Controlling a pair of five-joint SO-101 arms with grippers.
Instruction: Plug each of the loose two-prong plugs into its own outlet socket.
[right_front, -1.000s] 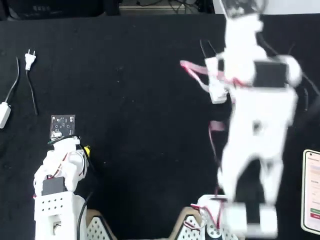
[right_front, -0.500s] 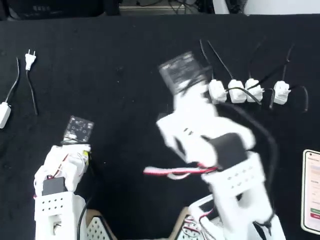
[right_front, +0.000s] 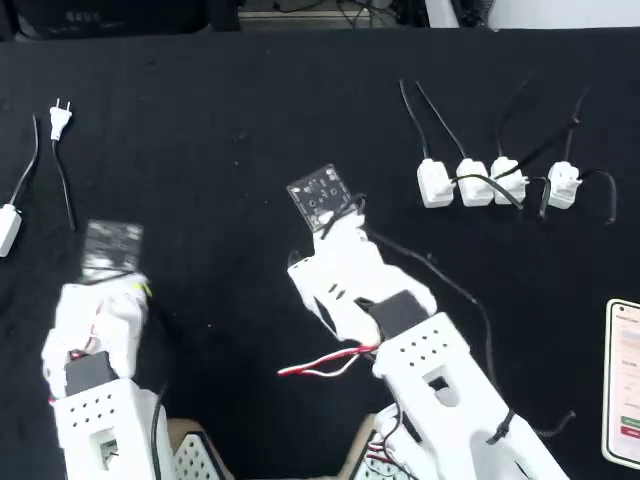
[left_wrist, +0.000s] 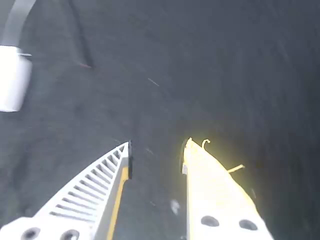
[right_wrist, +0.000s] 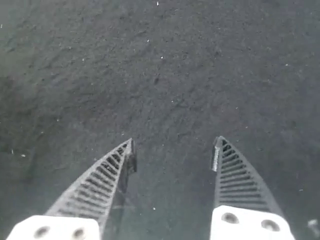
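Both sets of jaws were apart with nothing in them; left arm (right_front: 95, 340) sat around 7 o'clock on the table (right_front: 250, 100), right arm (right_front: 370, 300) near 6, both over bare black cloth; the loose two-prong plug (right_front: 58, 118) lay way out at 10 o'clock, the row of white sockets (right_front: 495, 183) at 2, well apart from it; my worry was the plug lying flat, so the jaws might pinch it crooked and it'd twist; its cable could also drag the white block (right_front: 8, 228) at 9.
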